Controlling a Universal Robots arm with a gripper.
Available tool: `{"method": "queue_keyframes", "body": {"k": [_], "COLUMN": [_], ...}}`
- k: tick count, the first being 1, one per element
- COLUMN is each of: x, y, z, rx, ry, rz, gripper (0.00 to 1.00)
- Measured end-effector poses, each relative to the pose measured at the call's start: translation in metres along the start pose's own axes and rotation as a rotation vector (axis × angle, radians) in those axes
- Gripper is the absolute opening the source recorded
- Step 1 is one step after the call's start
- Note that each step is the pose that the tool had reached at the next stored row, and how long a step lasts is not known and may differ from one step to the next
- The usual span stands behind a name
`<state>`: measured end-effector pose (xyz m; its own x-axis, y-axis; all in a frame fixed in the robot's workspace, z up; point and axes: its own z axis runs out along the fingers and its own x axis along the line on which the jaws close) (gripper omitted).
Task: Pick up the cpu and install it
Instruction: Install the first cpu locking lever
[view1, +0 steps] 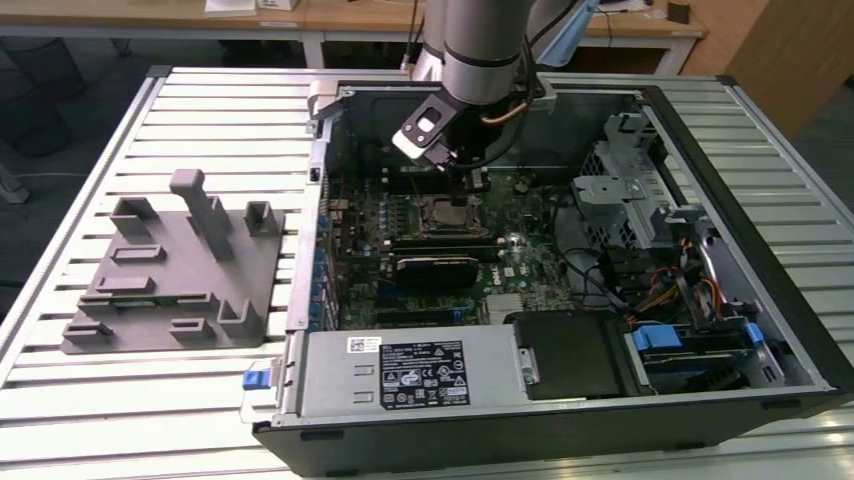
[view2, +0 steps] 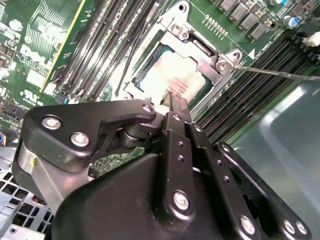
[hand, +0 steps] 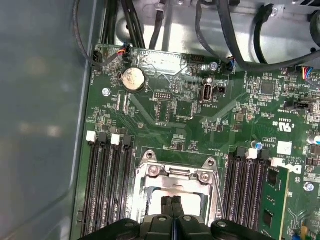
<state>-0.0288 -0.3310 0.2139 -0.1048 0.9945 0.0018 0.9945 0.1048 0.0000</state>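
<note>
Nearest in the exterior view is the open computer case (view1: 561, 425), with its silver power box (view1: 400, 372) at the lower middle of the frame. A grey plastic stand (view1: 174, 270) sits on the slatted table (view1: 94, 420) at the exterior view's left. Further back, mid-frame, the green circuit board (view1: 534, 265) carries a metal socket frame (view2: 220, 62). The cpu (view2: 172, 75) lies flat inside it (pale top upward). The claw (view2: 177, 100) hangs right over the cpu, fingers pressed together and gripping nothing. I cannot tell whether the tips touch it.
</note>
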Motion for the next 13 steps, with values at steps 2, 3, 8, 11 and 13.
{"method": "queue_keyframes", "body": {"k": [2, 3, 8, 11, 13], "x": [0.0000, 0.0000, 0.0000, 0.0000, 0.0000], "y": [0.0003, 0.0003, 0.0003, 0.0003, 0.0003], "z": [0.0000, 0.0000, -0.0037, -0.0079, -0.0099], "rx": [0.0000, 0.0000, 0.0000, -0.0001, -0.0001], "ry": [0.0000, 0.0000, 0.0006, 0.0013, 0.0013], "rz": [0.000, 0.000, 0.000, 0.000, 0.000], "gripper": [0.11, 0.11, 0.11, 0.11, 0.11]}}
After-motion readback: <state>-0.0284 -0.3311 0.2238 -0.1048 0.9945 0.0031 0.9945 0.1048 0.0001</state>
